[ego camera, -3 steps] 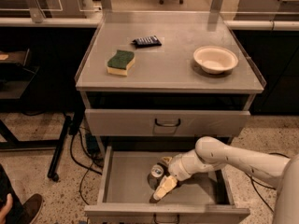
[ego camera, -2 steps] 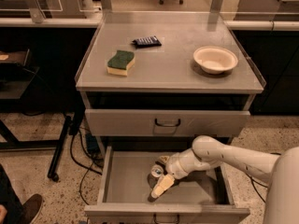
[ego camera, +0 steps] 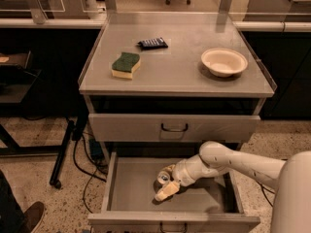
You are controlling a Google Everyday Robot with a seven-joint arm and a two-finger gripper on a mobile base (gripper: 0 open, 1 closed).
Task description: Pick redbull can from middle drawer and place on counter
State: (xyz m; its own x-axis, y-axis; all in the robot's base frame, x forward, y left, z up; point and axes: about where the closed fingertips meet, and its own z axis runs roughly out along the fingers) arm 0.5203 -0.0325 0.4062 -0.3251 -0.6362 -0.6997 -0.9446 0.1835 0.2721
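The middle drawer (ego camera: 131, 188) is pulled out at the bottom of the cabinet. The redbull can (ego camera: 163, 178), small and silvery, stands inside it near the middle. My gripper (ego camera: 166, 180) reaches into the drawer from the right, low over the drawer floor, and sits right at the can, with its cream-coloured tip on the can's near side. The counter (ego camera: 175, 69) is the grey steel top above.
On the counter lie a green and yellow sponge (ego camera: 126, 64), a flat dark snack packet (ego camera: 152, 43) and a cream bowl (ego camera: 224, 61). The upper drawer (ego camera: 146, 127) is closed. Cables and a black stand leg (ego camera: 63, 154) are on the floor at the left.
My gripper has moved a little to the left inside the drawer, closing in on the can. The can has stayed in place.
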